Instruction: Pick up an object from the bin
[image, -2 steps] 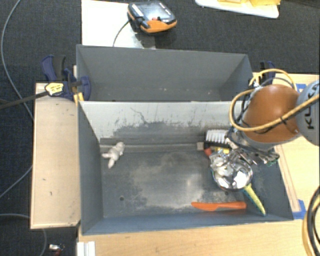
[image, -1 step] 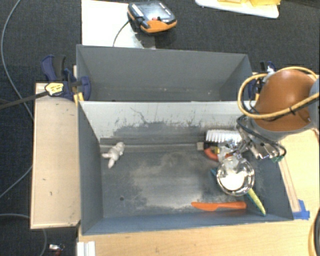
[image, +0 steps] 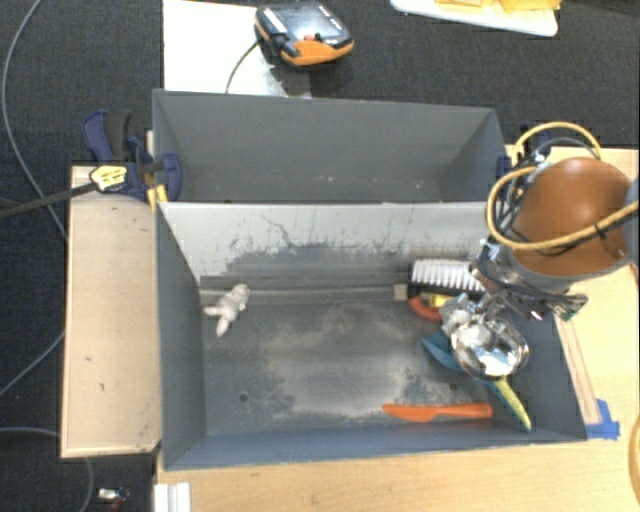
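Our pincer (image: 487, 345) hangs at the right of the bin (image: 320, 360), over a teal piece (image: 438, 350); wide or narrow, we cannot tell. We should descend straight, clear of the white brush (image: 440, 272).

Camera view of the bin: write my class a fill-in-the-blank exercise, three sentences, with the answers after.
1. The small white figure lies on the view's ____ side of the bin.
2. The long flat tool near the front wall is ____ in colour.
3. The pincer hangs on the view's ____ side, near the white brush.
Missing words: left; orange; right.
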